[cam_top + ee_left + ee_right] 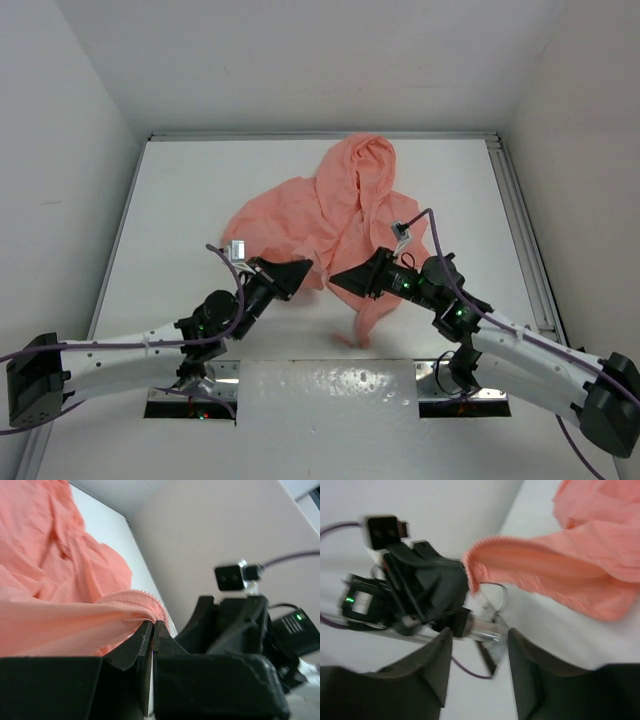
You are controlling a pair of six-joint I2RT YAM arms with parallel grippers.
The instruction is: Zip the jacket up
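Observation:
The salmon-pink hooded jacket (pixel 330 205) lies crumpled on the white table, hood toward the back. My left gripper (pixel 305 268) is shut on the jacket's lower front edge, which shows in the left wrist view (pixel 150 607) pinched between the black jaws. My right gripper (pixel 335 279) is open and empty, facing the left gripper a short way to its right. In the right wrist view the held jacket edge (pixel 530 560) hangs just beyond my open fingers (pixel 432 665). A strip of the jacket trails toward the near edge (pixel 370 315).
White walls enclose the table (pixel 180 200) at the back and both sides. A metal rail (pixel 520 220) runs along the right side. The arm bases and a shiny plate (pixel 330 395) sit at the near edge.

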